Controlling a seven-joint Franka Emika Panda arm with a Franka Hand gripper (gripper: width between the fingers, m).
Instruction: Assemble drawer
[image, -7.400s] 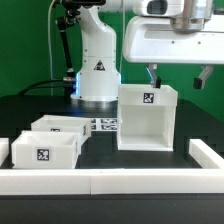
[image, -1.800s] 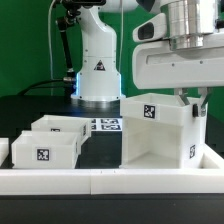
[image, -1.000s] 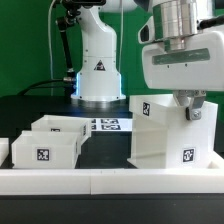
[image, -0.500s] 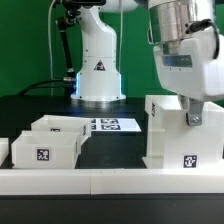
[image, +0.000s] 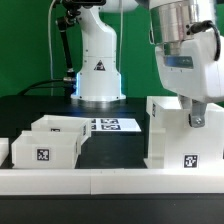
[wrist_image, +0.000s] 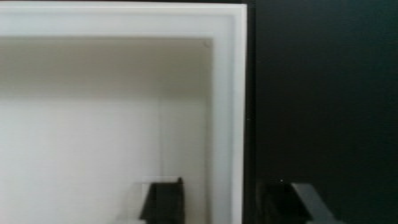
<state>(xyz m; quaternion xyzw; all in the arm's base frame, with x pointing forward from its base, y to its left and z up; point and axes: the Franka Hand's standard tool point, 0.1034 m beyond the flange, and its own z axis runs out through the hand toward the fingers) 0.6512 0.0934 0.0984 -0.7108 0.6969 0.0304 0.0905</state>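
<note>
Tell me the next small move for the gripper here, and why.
Probably lift the gripper straight up off the wall of the casing. In the wrist view its fingers straddle that wall with a gap showing on each side, but it is only just starting to open, and the casing sits by the border rail at the exterior view's right. Two trays wait at that view's left.
</note>
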